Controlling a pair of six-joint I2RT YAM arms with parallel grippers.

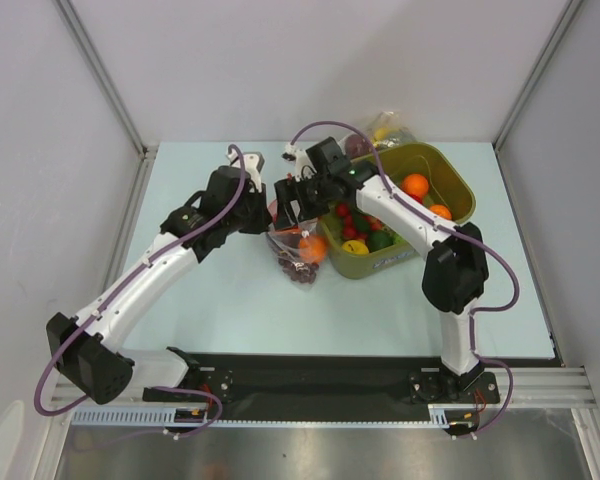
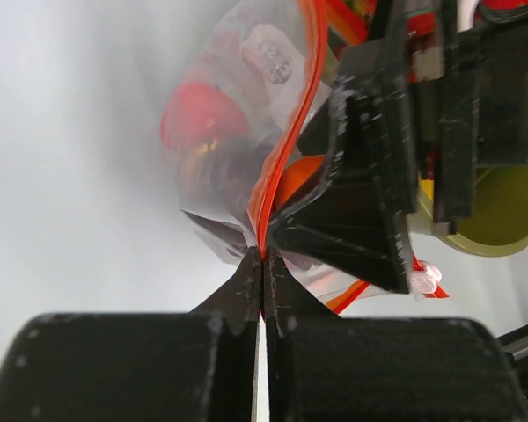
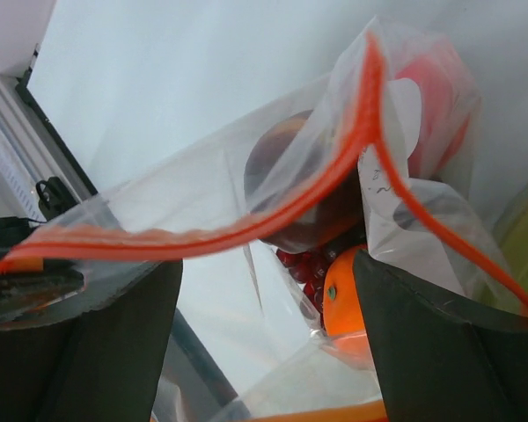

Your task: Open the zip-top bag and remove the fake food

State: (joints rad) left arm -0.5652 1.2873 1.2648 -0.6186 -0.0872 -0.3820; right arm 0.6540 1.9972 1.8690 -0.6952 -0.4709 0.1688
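The bag (image 1: 302, 250) lies near the middle of the worktop (image 1: 210, 300), just left of the bin (image 1: 460, 200), with its mouth turned up toward both arms. The left fingers (image 2: 238, 290) are pressed together on the red strip (image 2: 313, 61), pinching it partway along one side of the mouth, away from the corner where its two halves meet. The right fingers (image 3: 88, 352) stand wide apart at the mouth and clamp nothing. One half of the strip drapes across the finger on the left of the right wrist view. The other half runs down toward the opposite finger. In the left wrist view one right finger sits hard against the strip and seems to push into the opening, though the crinkled plastic makes that hard to confirm.

The mouth is parted, its two strip halves bowed away from each other. The fruit is all inside: the apple (image 3: 431, 88) deepest, the maroon fruit (image 3: 286, 171) behind the strip, the grapes (image 3: 306, 264) below it, and the orange (image 3: 345, 303) touching the right-hand finger.
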